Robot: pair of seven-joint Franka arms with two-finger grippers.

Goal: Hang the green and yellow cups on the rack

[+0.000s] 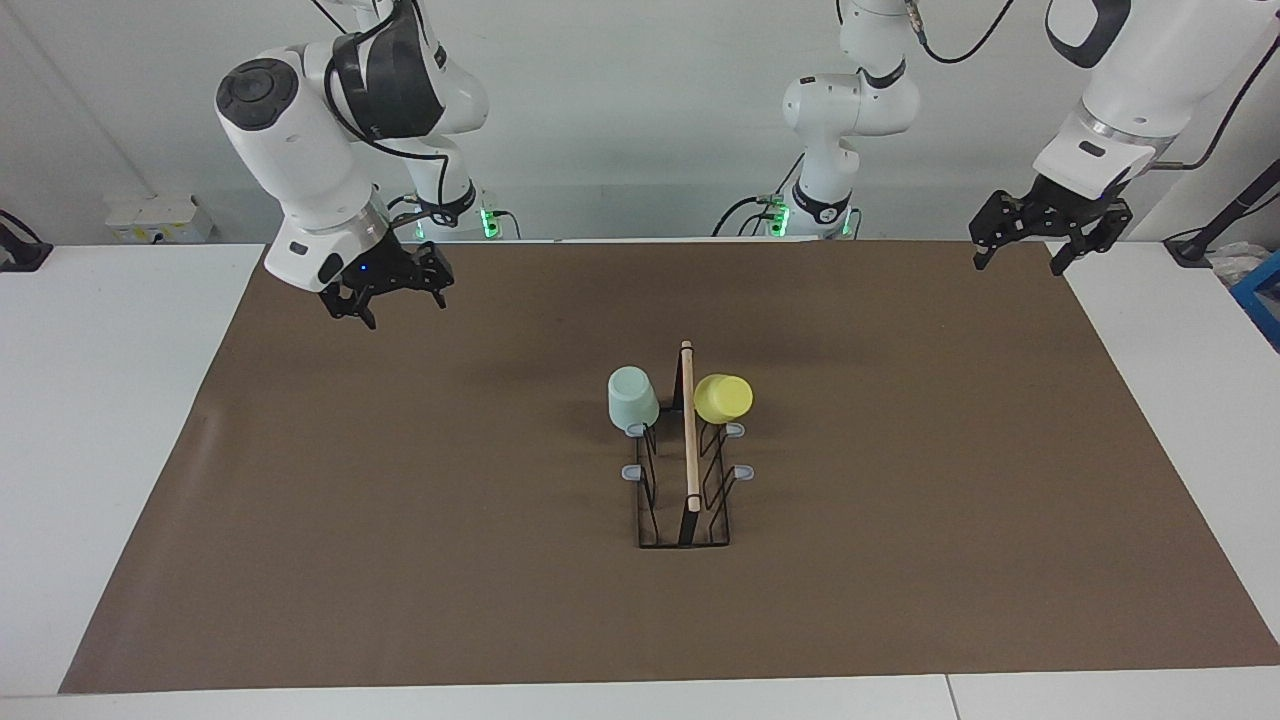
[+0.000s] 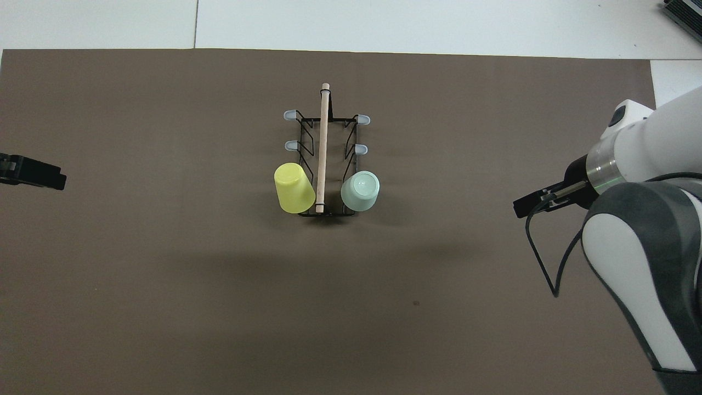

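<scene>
The black wire rack [image 1: 689, 440] with its light wooden top bar stands in the middle of the brown mat; it also shows in the overhead view [image 2: 322, 142]. The mint green cup [image 1: 632, 398] [image 2: 360, 191] hangs upside down on the prong nearest the robots, on the right arm's side. The yellow cup [image 1: 722, 398] [image 2: 294, 187] hangs tilted on the matching prong on the left arm's side. My left gripper [image 1: 1020, 262] [image 2: 33, 173] is open and empty, raised over the mat's edge at its own end. My right gripper [image 1: 395, 305] [image 2: 526, 206] is open and empty, raised over the mat at its end.
The brown mat [image 1: 400, 520] covers most of the white table [image 1: 110, 420]. Several grey-tipped prongs [image 1: 742, 472] on the rack are bare. A white box [image 1: 160, 218] sits at the right arm's end, a blue object [image 1: 1262, 295] at the left arm's end.
</scene>
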